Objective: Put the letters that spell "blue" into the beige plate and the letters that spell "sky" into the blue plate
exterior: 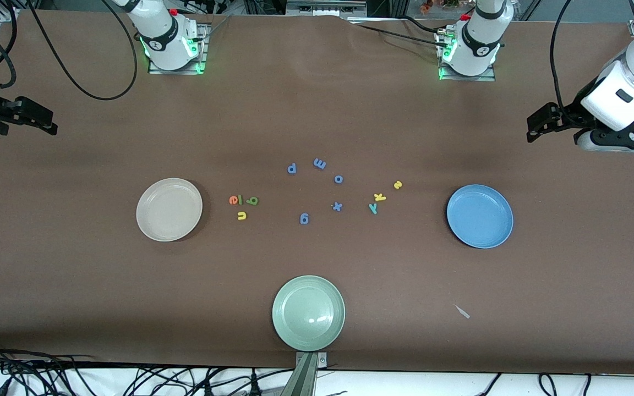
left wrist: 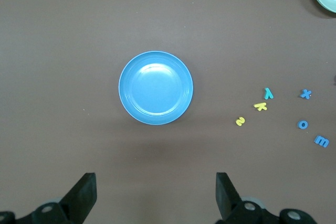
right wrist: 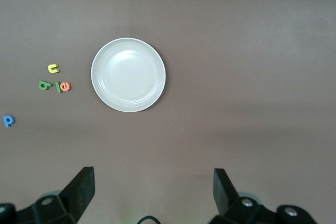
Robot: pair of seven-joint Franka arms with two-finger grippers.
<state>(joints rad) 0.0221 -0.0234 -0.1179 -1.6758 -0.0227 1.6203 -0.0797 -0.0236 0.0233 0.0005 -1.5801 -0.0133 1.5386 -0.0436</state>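
The beige plate (exterior: 169,209) (right wrist: 128,74) holds nothing. Beside it, toward the table's middle, lie the orange e (exterior: 233,200) (right wrist: 65,86), green l (exterior: 240,200), green b (exterior: 252,201) and yellow u (exterior: 241,216). The blue plate (exterior: 480,215) (left wrist: 156,87) also holds nothing. The yellow s (exterior: 397,185) (left wrist: 239,121), yellow k (exterior: 380,197) and teal y (exterior: 372,208) lie near it. My left gripper (exterior: 533,127) (left wrist: 156,192) hangs open over the table at the left arm's end. My right gripper (exterior: 47,122) (right wrist: 154,190) hangs open over the right arm's end. Neither holds anything.
Several all-blue letters (exterior: 320,163) are scattered between the two letter groups. A pale green plate (exterior: 308,312) sits near the table's front edge. A small pale scrap (exterior: 462,312) lies nearer the front camera than the blue plate.
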